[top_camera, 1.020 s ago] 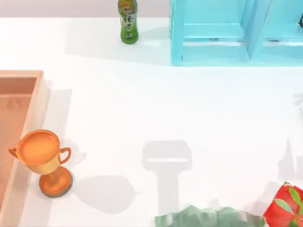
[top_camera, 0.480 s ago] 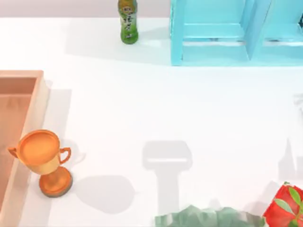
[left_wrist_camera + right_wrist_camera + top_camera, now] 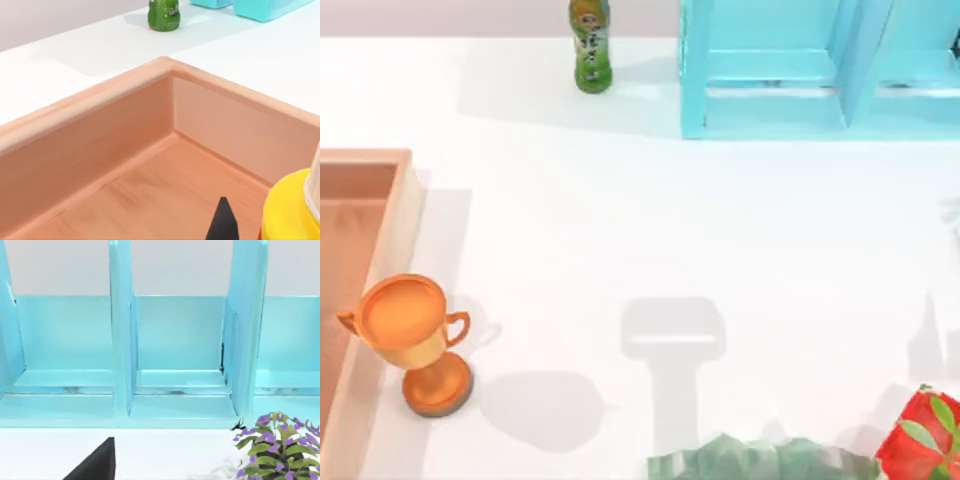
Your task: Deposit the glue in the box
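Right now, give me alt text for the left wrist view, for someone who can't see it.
The glue, a yellow bottle at the frame edge, sits over the wooden floor of the box, near an inside corner. A dark fingertip of the left gripper shows beside it. Beyond the rim, on the white table, stands a green drink bottle.

No visible change between earlier and now.

Bright, even illumination over the white tabletop [image 3: 620,230]. Soft grey shadows fall to the right of the trophy [image 3: 415,340] and the box [image 3: 405,200], indicating light from the left. A shadow extends left of the green bottle [image 3: 591,45]. No glare; edges rendered sharp, undistorted.
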`<move>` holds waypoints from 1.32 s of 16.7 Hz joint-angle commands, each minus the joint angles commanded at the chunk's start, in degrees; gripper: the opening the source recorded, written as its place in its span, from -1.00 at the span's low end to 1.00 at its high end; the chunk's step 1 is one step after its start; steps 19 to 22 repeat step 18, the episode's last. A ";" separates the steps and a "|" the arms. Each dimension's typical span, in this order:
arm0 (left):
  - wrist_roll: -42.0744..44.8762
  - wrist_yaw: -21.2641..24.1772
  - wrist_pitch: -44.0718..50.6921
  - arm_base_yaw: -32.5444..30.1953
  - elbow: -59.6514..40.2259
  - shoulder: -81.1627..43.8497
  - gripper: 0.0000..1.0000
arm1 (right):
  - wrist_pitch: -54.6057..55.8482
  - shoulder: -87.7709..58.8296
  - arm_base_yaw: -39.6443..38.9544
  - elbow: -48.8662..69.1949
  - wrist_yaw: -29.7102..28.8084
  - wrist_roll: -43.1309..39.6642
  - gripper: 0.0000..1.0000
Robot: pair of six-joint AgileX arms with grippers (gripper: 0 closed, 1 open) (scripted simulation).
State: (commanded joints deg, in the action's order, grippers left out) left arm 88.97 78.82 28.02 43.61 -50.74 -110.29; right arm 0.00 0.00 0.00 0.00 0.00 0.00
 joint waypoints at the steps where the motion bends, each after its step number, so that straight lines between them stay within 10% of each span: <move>1: 0.00 0.00 0.00 0.00 0.00 0.00 -0.70 | 0.00 0.00 0.00 0.00 0.00 0.00 1.00; 12: 0.00 0.00 0.00 0.00 0.00 0.00 0.96 | 0.00 0.00 0.00 0.00 0.00 0.00 1.00; 22: 0.00 0.00 0.00 0.00 0.00 0.00 1.00 | 0.00 0.00 0.00 0.00 0.00 0.00 1.00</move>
